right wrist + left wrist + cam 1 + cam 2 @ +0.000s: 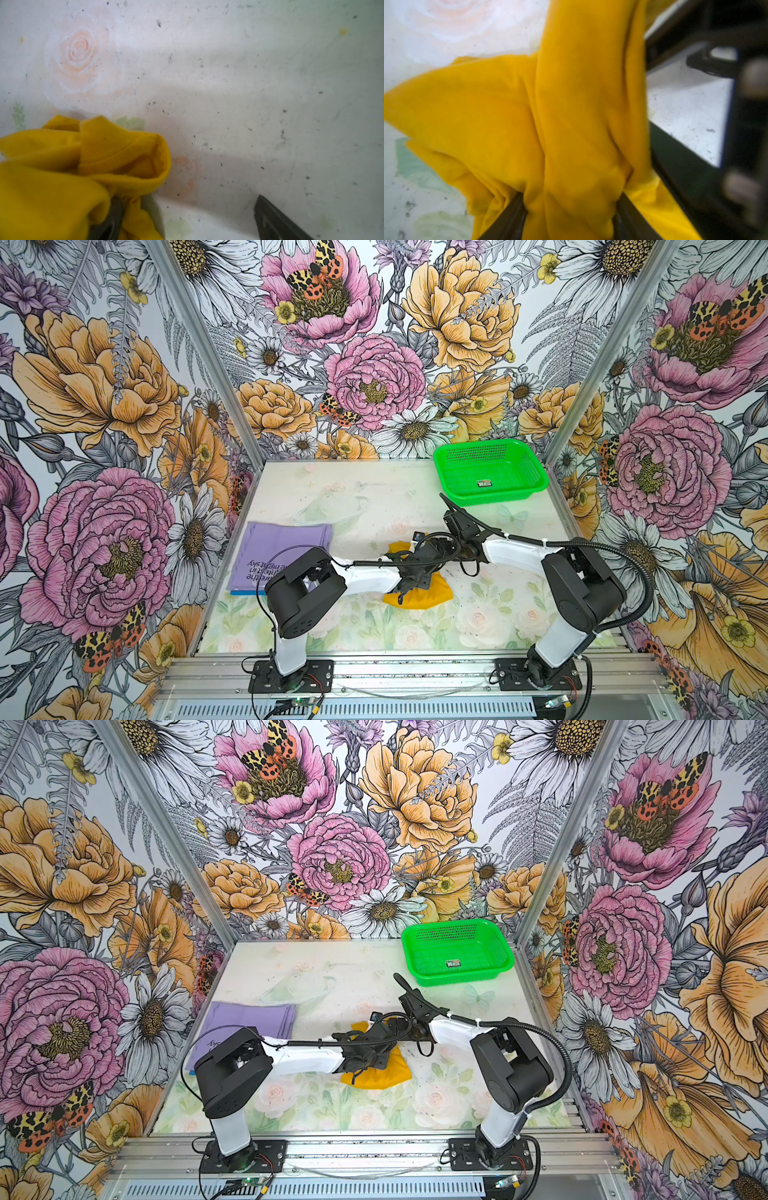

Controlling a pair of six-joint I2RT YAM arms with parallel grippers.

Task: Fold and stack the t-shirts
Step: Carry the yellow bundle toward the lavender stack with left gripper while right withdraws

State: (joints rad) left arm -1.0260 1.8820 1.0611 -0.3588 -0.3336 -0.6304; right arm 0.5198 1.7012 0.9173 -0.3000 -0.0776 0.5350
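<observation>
The mustard-yellow t-shirt (432, 593) (386, 1073) lies bunched in the middle of the table, under both wrists. My left gripper (569, 207) (403, 593) is closing on a thick fold of that yellow cloth (571, 124), which bulges between its fingers. My right gripper (187, 216) (411, 549) reaches across at the shirt's far end and stands wide open. Yellow fabric (62, 176) drapes round one of its fingers (110, 218); the gap holds nothing. The lavender t-shirt (278, 547) (249, 1017) with dark text lies folded at the left, a blue edge (245, 593) showing beneath it.
A green mesh basket (498, 499) (457, 979) stands at the back right with only a small label inside. The two arms cross close together over the yellow shirt. Flowered walls close in the table on three sides.
</observation>
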